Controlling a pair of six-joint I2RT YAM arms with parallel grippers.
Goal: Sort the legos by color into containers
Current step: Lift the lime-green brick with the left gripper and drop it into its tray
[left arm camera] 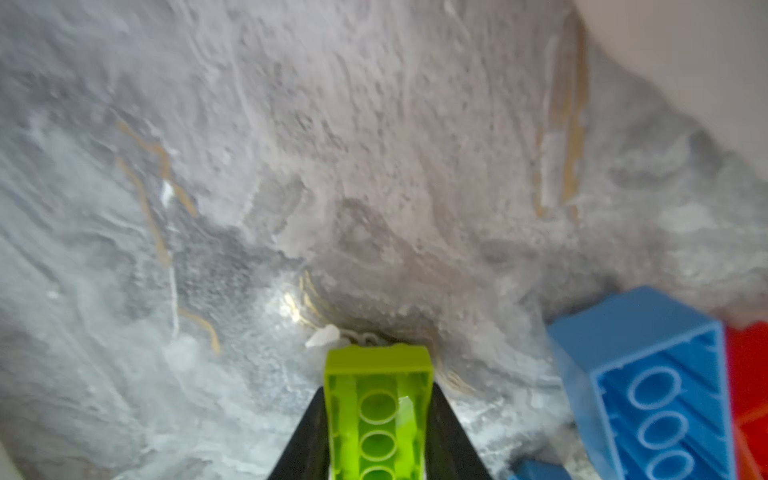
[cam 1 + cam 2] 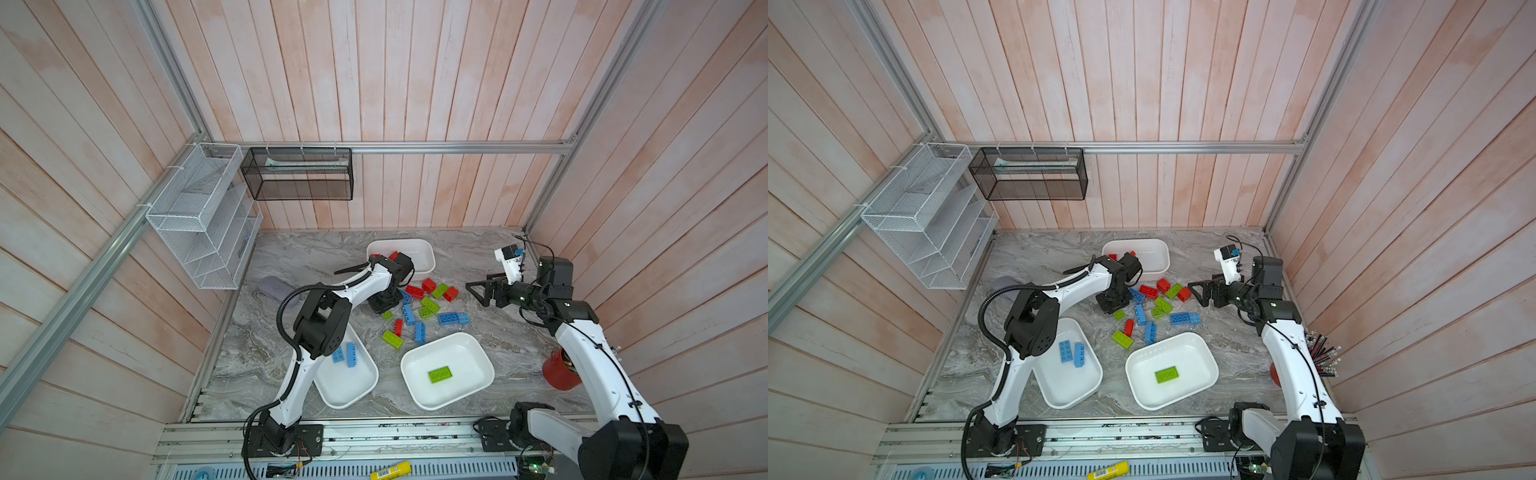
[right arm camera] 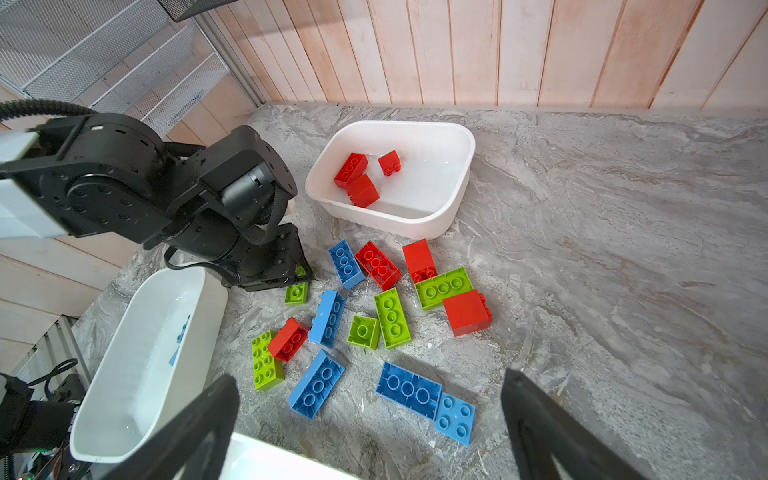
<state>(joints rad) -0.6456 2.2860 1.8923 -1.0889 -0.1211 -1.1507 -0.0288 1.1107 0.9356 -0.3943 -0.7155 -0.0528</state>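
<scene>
Barely begun: the white shallow plastic tub (image 3: 415, 224) holds three red bricks (image 3: 351, 168); two more white tubs (image 2: 465, 357), well apart from it, hold two blue and one green. Over a dozen studded bricks (image 3: 392, 311) lie loose beside it, where the left gripper (image 1: 377, 388) pinches a lime green oblong brick (image 1: 376, 361); the right gripper (image 2: 476, 294) gapes empty.

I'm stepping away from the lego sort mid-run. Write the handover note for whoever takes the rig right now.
Left gripper: shut on a lime green brick, low at the table.
Right gripper: open, empty, beside the loose bricks.
Done: three red bricks in the far tub, two blue bricks in the near left tub, one green brick in the near right tub.
Left to do: held brick to the near right tub, then the loose bricks, all three colors.
</scene>
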